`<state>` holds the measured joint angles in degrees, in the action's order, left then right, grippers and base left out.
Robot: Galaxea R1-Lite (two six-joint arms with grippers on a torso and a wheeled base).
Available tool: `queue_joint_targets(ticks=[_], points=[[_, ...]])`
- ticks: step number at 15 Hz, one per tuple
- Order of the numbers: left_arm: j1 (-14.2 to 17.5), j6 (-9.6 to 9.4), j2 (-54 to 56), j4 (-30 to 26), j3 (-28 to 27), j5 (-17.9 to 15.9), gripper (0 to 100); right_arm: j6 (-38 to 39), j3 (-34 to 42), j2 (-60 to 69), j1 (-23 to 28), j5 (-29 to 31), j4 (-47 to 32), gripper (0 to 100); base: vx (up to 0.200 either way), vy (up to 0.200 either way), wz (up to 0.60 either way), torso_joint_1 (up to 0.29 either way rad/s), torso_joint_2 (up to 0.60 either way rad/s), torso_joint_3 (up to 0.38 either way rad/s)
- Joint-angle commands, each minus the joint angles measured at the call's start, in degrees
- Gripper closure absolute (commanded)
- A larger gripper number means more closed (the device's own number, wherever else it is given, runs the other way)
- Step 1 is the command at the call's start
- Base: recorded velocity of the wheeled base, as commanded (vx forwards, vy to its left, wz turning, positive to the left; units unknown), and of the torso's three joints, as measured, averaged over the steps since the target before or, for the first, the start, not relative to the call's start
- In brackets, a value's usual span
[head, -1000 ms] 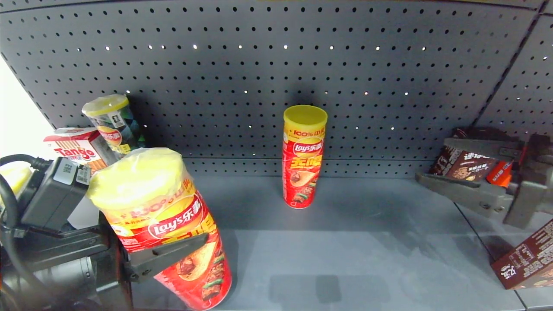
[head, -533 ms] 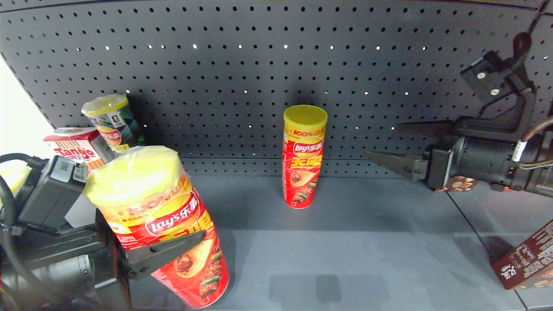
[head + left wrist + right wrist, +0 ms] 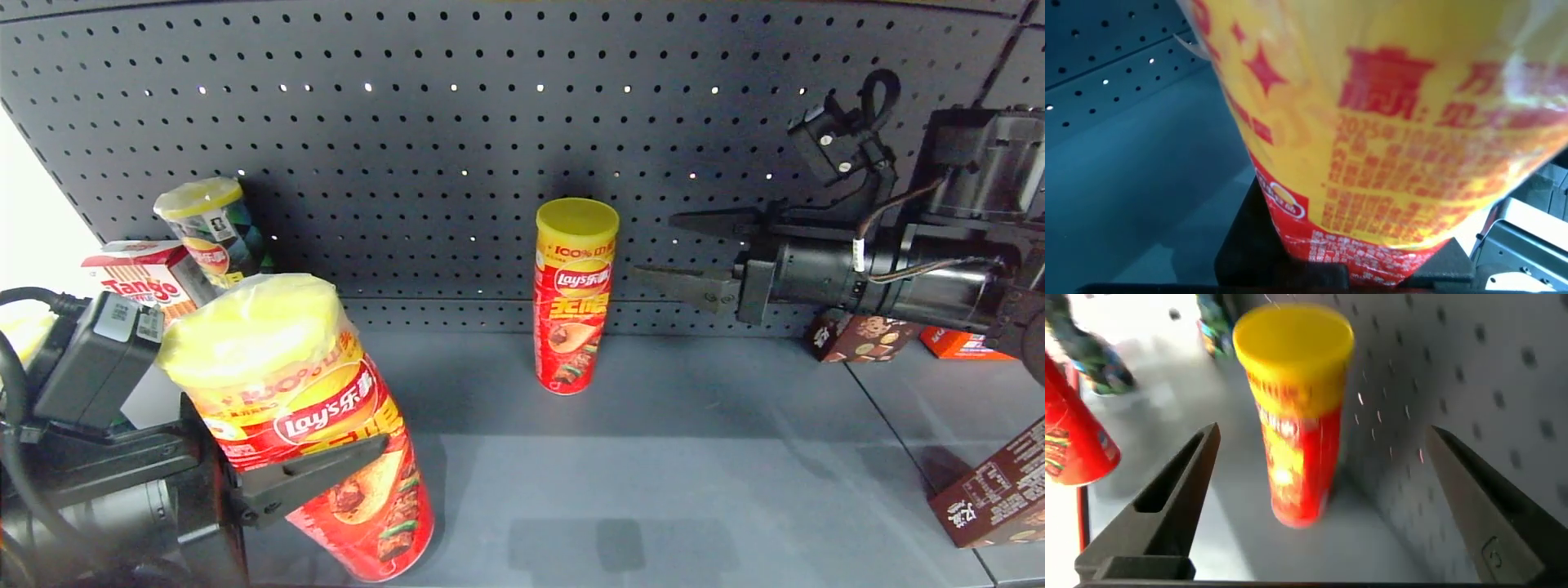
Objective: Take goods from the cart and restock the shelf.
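Grips with the left gripper [image 3: 326, 465] a large red chip canister [image 3: 326, 400], clenched across its lower body, with one dark finger [image 3: 310, 482] lying over the printed front. Holds it tilted at the front left of the grey shelf [image 3: 653, 490], its wrapped yellow lid leaning toward the robot's left. Cannot tell whether the base touches the shelf board. Shows up close from the left wrist as red and yellow print [image 3: 1396, 147] above the gripper's dark body.

Holds the right gripper [image 3: 653, 245] released and spread wide, empty, in the air just to the right of a second red chip canister [image 3: 574, 310], level with its upper half and not touching it. Frames that canister [image 3: 1294, 416] between the two open fingers [image 3: 1167, 506] from the right wrist, with the canister farther off. Stands upright, yellow lid on, at the back middle of the shelf, close to the perforated back panel [image 3: 490, 98].

Along the back left: a smaller dark chip can [image 3: 214, 233] with a yellow lid, tilted, and just beside it a red-and-white wafer box [image 3: 147, 282]. On the right: a brown cookie box [image 3: 857, 339] and an orange pack [image 3: 951, 343] under the right arm, and another brown box [image 3: 1000, 486] at the front edge.
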<state>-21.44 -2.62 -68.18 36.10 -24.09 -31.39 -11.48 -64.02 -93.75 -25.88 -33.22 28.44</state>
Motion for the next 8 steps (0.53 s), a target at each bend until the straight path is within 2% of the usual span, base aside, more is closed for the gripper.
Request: queue_joint_targets(ticks=[1, 3, 8], points=[[0.0, 0.07, -0.37, 0.03, -0.43, 0.01, 100, -0.38, -1.28, -5.04, 0.22, -6.16, 4.61, 0, 0.0, 0.0, 0.0, 0.0, 0.0, 0.0], [0.09, 0.07, -0.37, 0.03, -0.7, -0.16, 100, -0.47, -1.28, -6.27, 0.13, -9.76, 6.28, 0, 0.0, 0.0, 0.0, 0.0, 0.0, 0.0], [0.96, 0.07, -0.37, 0.03, -0.78, -0.25, 100, -0.47, -1.28, -8.21, -0.05, -10.2, 6.36, 0, 0.0, 0.0, 0.0, 0.0, 0.0, 0.0]])
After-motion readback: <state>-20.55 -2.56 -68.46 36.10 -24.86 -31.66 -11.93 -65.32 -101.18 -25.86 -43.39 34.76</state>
